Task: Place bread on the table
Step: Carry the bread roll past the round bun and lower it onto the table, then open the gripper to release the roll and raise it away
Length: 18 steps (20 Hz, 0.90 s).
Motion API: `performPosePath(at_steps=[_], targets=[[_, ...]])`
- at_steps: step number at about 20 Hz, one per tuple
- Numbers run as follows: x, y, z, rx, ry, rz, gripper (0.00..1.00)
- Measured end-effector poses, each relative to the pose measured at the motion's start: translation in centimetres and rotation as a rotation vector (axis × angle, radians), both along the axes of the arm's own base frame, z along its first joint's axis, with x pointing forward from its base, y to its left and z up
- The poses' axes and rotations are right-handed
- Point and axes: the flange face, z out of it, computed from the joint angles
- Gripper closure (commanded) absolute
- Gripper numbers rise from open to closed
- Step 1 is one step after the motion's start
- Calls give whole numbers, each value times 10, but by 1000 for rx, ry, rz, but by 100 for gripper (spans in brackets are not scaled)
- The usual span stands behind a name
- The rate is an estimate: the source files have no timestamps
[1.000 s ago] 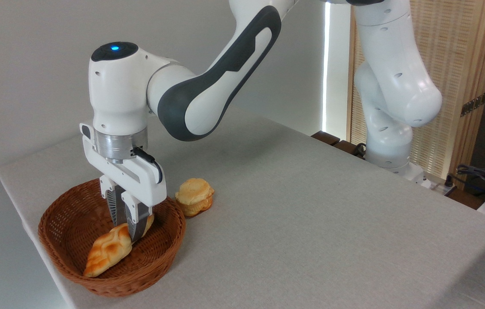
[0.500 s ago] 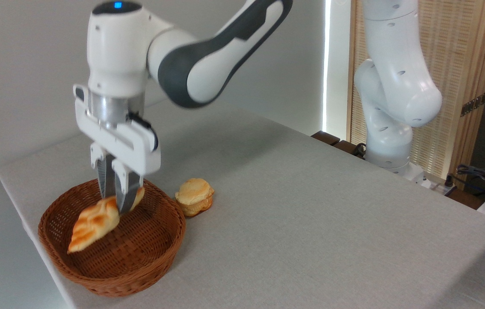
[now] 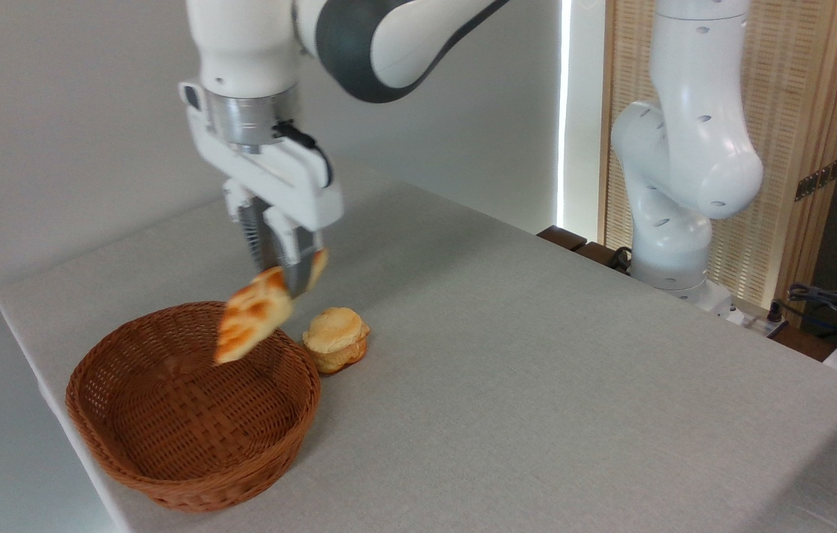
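- Grey-beige woven cloth covers the table (image 3: 537, 385), which fills the lower and middle frame of the fixed camera's view, with a plain pale wall behind it at left and a slatted wooden screen at upper right.
- White robot arm (image 3: 396, 37) reaches in from the top centre; its base column stands at the table's far right edge.
- Gripper (image 3: 287, 275), left of centre, is clamped on the bread (image 3: 255, 324), a braided golden-brown loaf pinched near its upper end.
- Loaf hangs tilted in the air, lower tip pointing down-left over the back rim of the wicker basket (image 3: 192, 444), clear of cloth and basket alike.
- Small round bun (image 3: 337, 339) sits on the cloth just beside the basket's right rim, below the gripper.
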Motion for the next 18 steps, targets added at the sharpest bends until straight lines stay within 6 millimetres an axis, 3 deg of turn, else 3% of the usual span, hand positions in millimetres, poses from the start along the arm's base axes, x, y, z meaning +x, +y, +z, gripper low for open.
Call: performPosePath(at_steps=[2,3,4,11,18], targets=[[-21,4,-8,3,76,-18,21],[-27,5,-11,5,98,-26,2],[-35,6,-17,7,132,-42,0],[-53,8,-44,15,228,-116,0],[-54,5,-48,14,230,-146,0]])
